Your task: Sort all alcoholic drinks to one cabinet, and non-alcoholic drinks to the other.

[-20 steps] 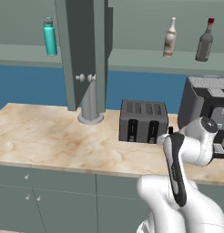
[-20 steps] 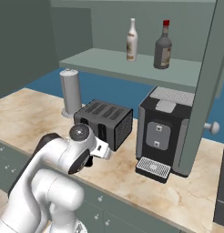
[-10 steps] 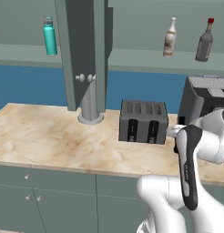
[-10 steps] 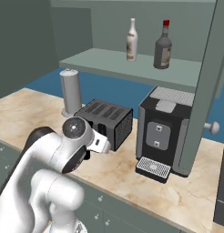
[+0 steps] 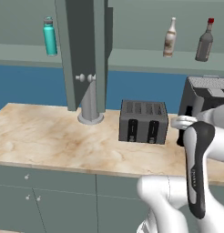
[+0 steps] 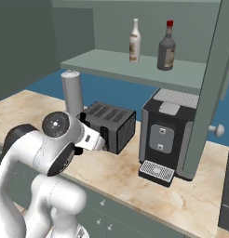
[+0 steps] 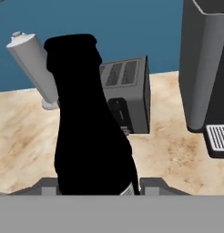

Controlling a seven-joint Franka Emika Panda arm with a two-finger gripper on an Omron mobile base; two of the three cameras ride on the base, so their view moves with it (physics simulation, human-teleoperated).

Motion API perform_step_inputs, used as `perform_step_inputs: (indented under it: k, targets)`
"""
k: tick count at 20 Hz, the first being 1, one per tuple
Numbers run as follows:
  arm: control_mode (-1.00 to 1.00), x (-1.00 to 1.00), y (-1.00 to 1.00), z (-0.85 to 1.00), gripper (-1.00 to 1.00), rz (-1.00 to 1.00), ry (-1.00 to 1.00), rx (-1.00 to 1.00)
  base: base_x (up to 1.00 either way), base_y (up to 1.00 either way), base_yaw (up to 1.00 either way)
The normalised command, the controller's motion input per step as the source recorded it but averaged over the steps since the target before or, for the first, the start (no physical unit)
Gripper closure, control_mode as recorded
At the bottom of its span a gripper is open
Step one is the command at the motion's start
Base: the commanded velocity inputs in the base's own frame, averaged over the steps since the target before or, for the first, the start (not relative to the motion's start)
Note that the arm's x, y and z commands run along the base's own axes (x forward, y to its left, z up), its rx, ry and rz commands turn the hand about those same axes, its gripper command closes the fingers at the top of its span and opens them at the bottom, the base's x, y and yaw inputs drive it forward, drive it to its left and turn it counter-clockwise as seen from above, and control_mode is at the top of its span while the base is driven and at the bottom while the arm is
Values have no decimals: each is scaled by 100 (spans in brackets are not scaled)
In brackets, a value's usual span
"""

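Arm is lifting and drawing back toward its base; tool [image 7: 96, 184] is gripping the small black bottle [image 7: 89, 123] half-closed, above the marble surface [image 7: 22, 136].

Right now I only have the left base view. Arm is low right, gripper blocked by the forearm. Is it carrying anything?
Observer: Yes. In the hand view a small black bottle stands upright between the fingers of the gripper.
Operator: Where is the hand pointing?
Observer: The hand view looks over the counter at the toaster, with the grey cylinder to its left in that view.
Operator: I see the coffee machine's top only. Anything under it?
Observer: The right base view shows its drip tray with nothing on it.
Operator: Which bottles sit right of the divider?
Observer: The pale cream bottle and the red-capped grey bottle share that shelf.
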Motion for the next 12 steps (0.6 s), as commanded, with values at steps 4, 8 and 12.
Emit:
perform_step_inputs:
  k: [4,8,12]
  targets:
    - [-100,-33,27,36,100,-8,-15,-3,0,0,0]
    - [-100,-27,26,26,100,-10,-14,-5,0,0,0]
    - [-100,-21,27,12,100,-11,-13,-7,0,0,0]
